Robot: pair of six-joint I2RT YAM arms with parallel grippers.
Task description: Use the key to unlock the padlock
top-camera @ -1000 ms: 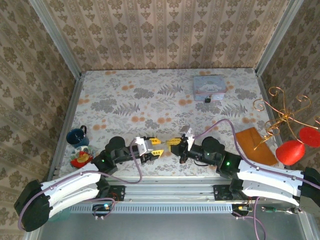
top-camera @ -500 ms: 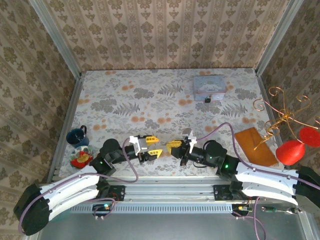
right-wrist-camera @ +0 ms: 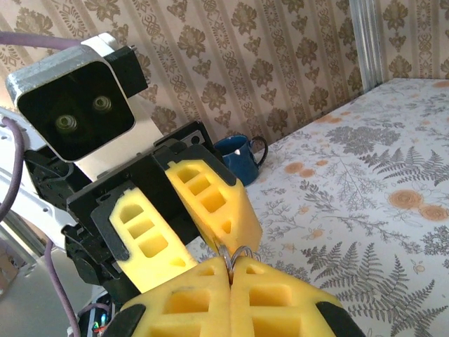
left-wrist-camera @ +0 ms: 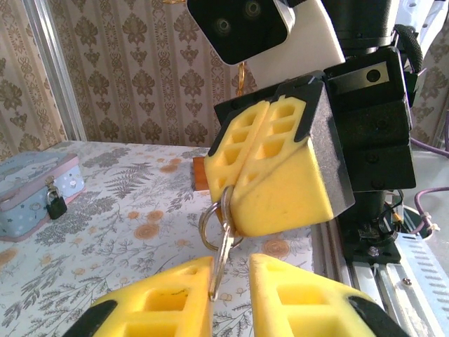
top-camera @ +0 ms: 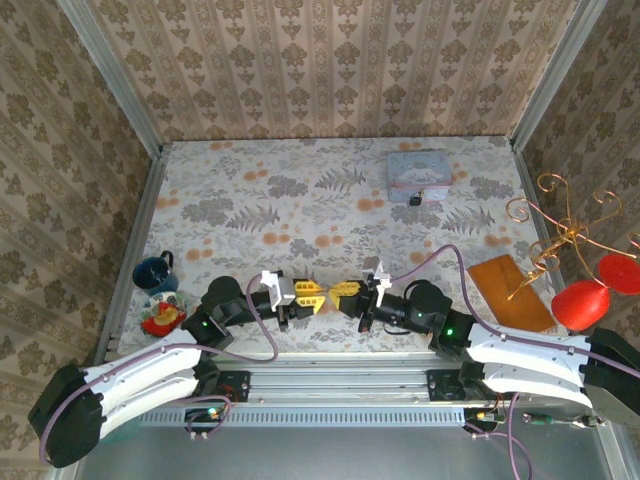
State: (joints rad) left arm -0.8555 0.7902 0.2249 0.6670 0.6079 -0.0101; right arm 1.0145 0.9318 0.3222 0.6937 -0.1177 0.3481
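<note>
Left wrist view. A: right gripper [left-wrist-camera: 233, 200] has its pads pressed together on the key [left-wrist-camera: 220, 263] at its ring; blade hangs down.
B: Left gripper [left-wrist-camera: 231, 274]?
A: Pads slightly apart. Blade sits in the gap, close to one pad, not pinched.
B: Padlock [left-wrist-camera: 55, 205]?
A: On the clasp of the pale blue tin [left-wrist-camera: 28, 186], far across the table, well apart from both grippers.
</note>
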